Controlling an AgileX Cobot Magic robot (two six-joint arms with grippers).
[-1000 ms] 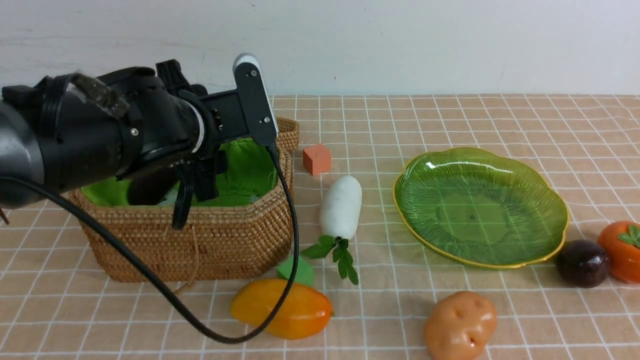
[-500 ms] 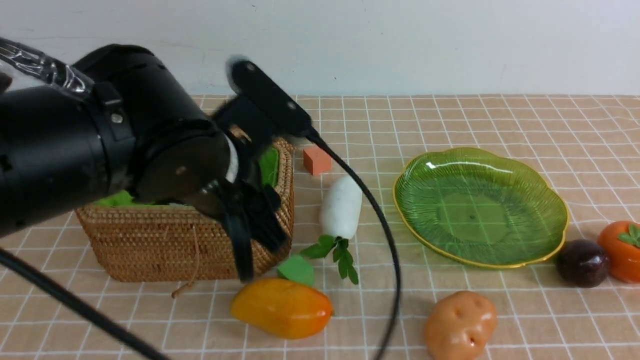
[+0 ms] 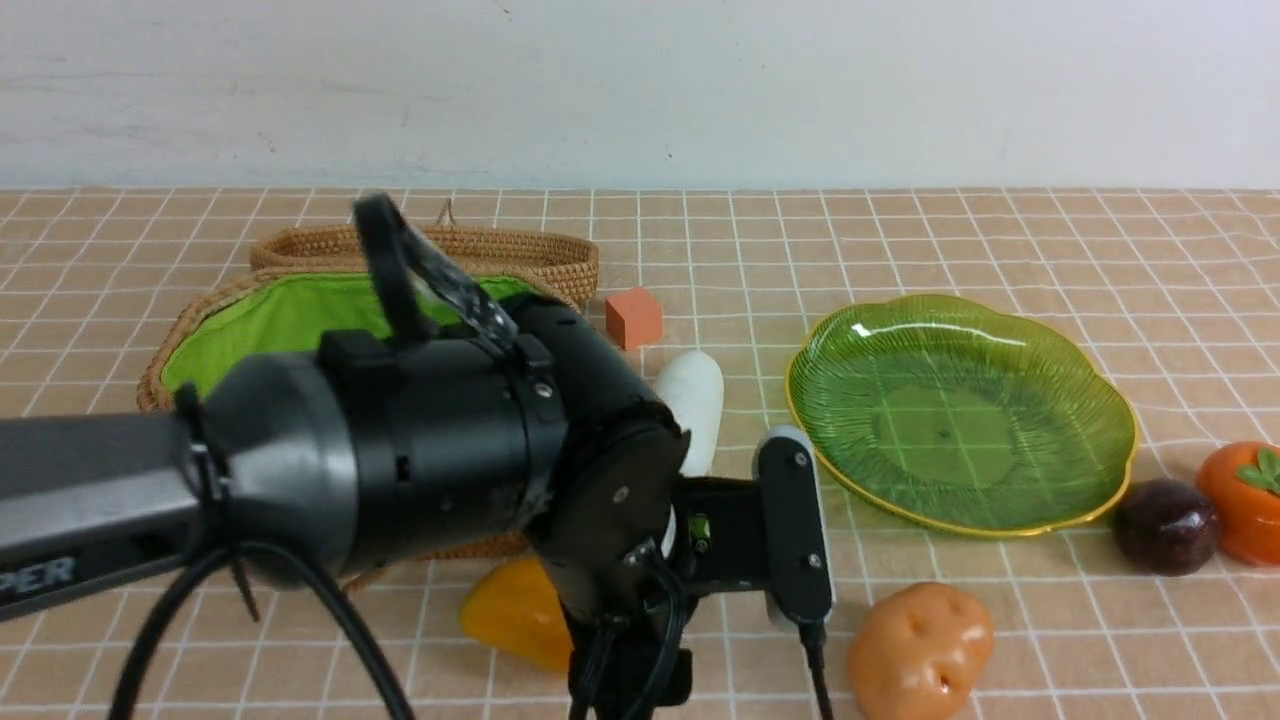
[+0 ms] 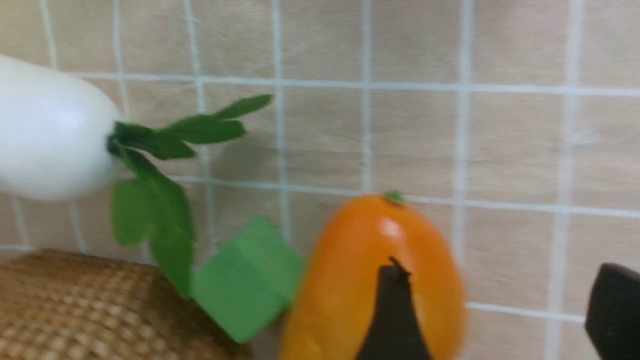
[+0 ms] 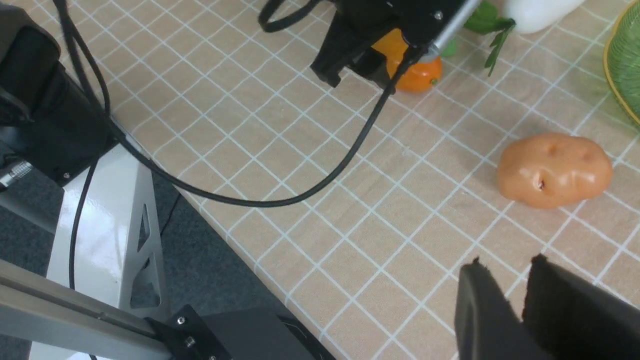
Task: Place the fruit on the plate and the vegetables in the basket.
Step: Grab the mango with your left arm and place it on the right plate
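Wicker fills the far left: the basket shows its green lining, its lid lying open behind it. The left arm stretches across the basket's front, wrist bent down over the mango, which lies on the cloth by the basket's near corner. In the left wrist view the left gripper is released, jaws spread wide. One finger hangs over the mango's flank, the other stands out over bare cloth, and nothing is grasped. A green cube sits just beside both basket and mango.

Farther back are a small orange cube and the white radish, between basket and plate. The potato lies on the cloth in front of the plate's near rim. Off its right rim, the purple ball and the persimmon sit side by side.

The right gripper hangs over the cloth near the potato, jaws drawn nearly together, gripping nothing.
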